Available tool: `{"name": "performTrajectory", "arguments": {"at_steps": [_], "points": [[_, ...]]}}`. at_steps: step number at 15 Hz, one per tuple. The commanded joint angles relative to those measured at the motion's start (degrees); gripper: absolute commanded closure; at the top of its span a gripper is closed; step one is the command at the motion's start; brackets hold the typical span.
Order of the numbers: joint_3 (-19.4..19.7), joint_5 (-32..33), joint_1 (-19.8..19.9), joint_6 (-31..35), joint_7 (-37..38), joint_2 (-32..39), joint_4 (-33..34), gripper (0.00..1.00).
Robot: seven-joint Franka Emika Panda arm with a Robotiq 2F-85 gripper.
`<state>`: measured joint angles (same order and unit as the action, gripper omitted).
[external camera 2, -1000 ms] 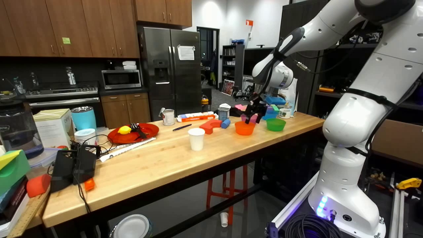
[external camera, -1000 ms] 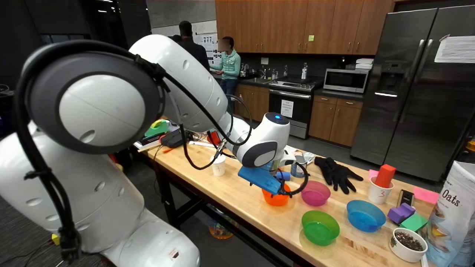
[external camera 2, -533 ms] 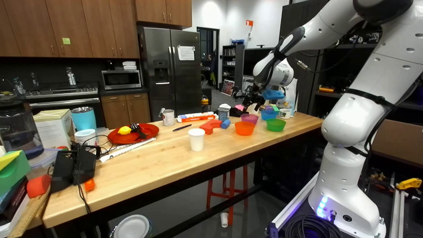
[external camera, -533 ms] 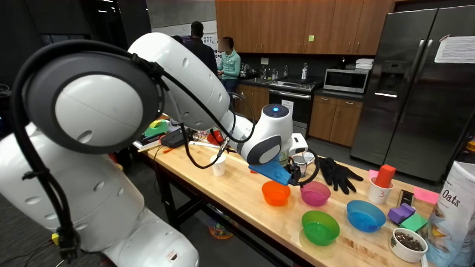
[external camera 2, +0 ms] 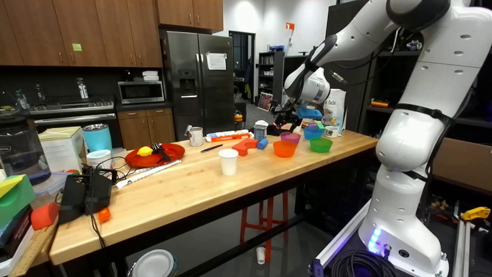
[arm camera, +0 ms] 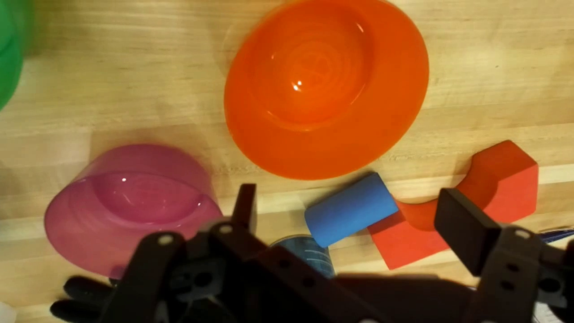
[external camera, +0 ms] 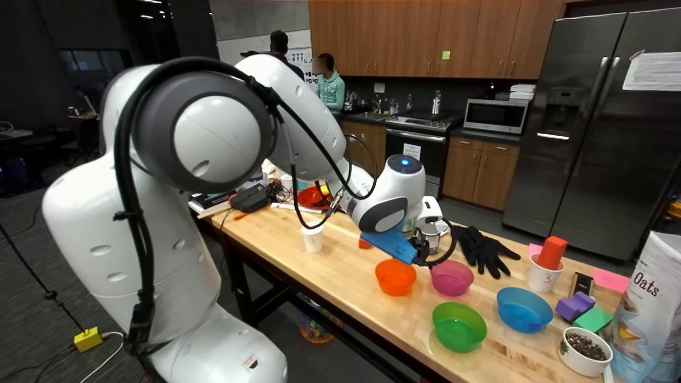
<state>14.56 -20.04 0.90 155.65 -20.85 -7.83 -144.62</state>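
Observation:
Above the table hangs my gripper (arm camera: 352,215), its fingers (arm camera: 464,229) wide apart with nothing between them. Below the gap, in the wrist view, lies a blue cylinder (arm camera: 352,208) close against a red arch-shaped block (arm camera: 417,242). Just beyond the cylinder sits an orange bowl (arm camera: 385,121), and a pink bowl (arm camera: 134,251) is off to the left, partly behind the left finger. A can (arm camera: 309,253) shows partly under the gripper. In an exterior view the gripper (external camera 2: 288,122) is above and behind the pink bowl (external camera 2: 290,137), touching nothing I can make out.
Green bowl (external camera: 460,327), blue bowl (external camera: 524,310), black gloves (external camera: 481,250) and a tall oats bag (external camera: 644,308) stand toward one end. A white cup (external camera 2: 229,161) is mid-table, with a red plate (external camera 2: 177,150) farther along. A tin can (external camera 2: 260,132) stands behind the cylinder.
My gripper has risen from low over the orange and pink bowls and tilted. In the last half second the elbow has swung sideways while the gripper shifted little. The tabletop objects have stayed put.

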Motion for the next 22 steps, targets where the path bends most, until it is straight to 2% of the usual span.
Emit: {"name": "performTrajectory", "arguments": {"at_steps": [1, 8, 9, 15, 16, 17, 18, 22], "points": [[0.9, -5.7, -1.2, -2.7, -3.8, 5.2, 3.9, 0.0], [-0.3, -13.4, -0.5, -7.8, -7.9, 11.7, 8.0, 0.0], [-3.4, -13.9, 2.6, -8.4, -7.9, 12.3, 8.5, 0.0], [-7.3, -14.0, 6.0, -9.5, -7.4, 14.7, 10.1, 0.0], [-7.7, -13.8, 6.4, -9.7, -7.0, 14.9, 10.4, 0.25], [-8.1, -13.8, 6.8, -9.7, -6.9, 15.1, 10.5, 0.26], [-8.3, -13.4, 7.0, -9.4, -6.5, 15.2, 10.5, 0.32], [-9.1, -13.1, 7.7, -9.4, -6.0, 15.5, 10.8, 0.63]]}}
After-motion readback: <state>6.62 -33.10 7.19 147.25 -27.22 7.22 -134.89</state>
